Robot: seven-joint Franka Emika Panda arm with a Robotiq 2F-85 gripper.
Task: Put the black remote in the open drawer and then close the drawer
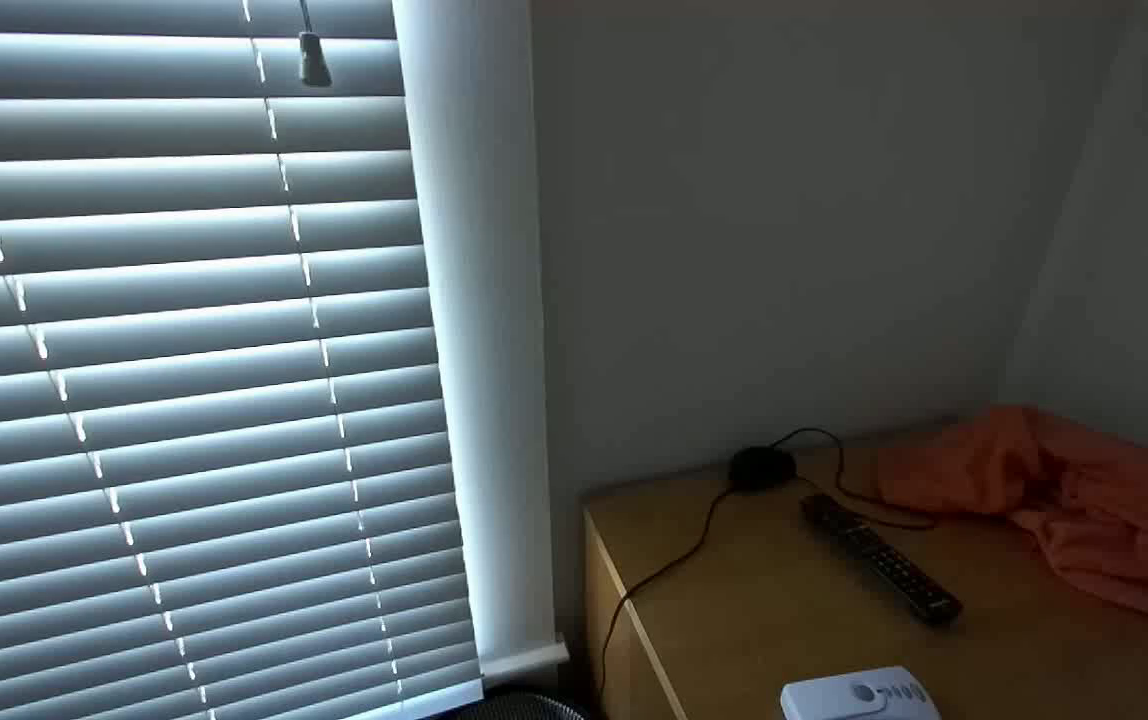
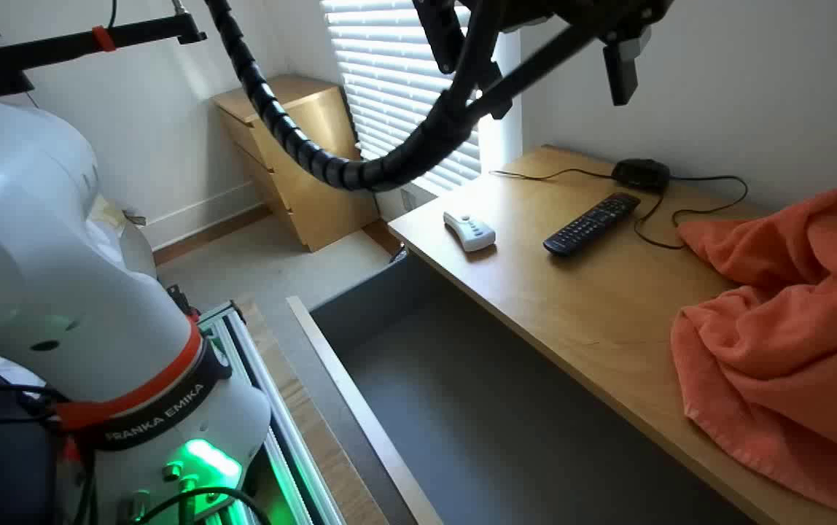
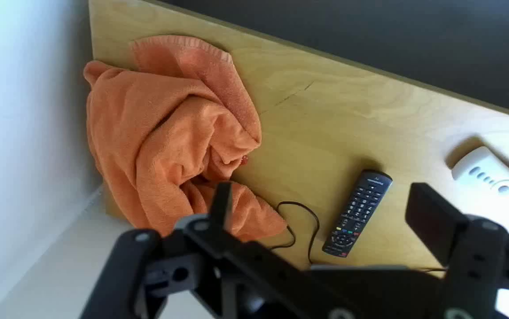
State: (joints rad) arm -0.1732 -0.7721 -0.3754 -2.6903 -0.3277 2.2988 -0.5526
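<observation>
The black remote lies flat on the wooden dresser top. It shows in both exterior views [image 1: 879, 560] [image 2: 592, 224] and between the fingers in the wrist view [image 3: 358, 214]. The open drawer [image 2: 360, 412] is pulled out below the dresser top in an exterior view. Its grey inside shows bare there, and as a dark area at the top of the wrist view [image 3: 392, 40]. My gripper [image 3: 325, 206] is open and empty, its fingers wide apart above the remote and not touching it. It also shows high above the dresser in an exterior view [image 2: 561, 91].
An orange cloth [image 2: 790, 328] lies bunched on the dresser top [image 2: 571, 306]. A small white device [image 2: 471, 231] lies near the dresser's front edge. A black puck with cables [image 2: 641, 173] sits at the back by the wall. Window blinds [image 1: 184, 400] stand beside the dresser.
</observation>
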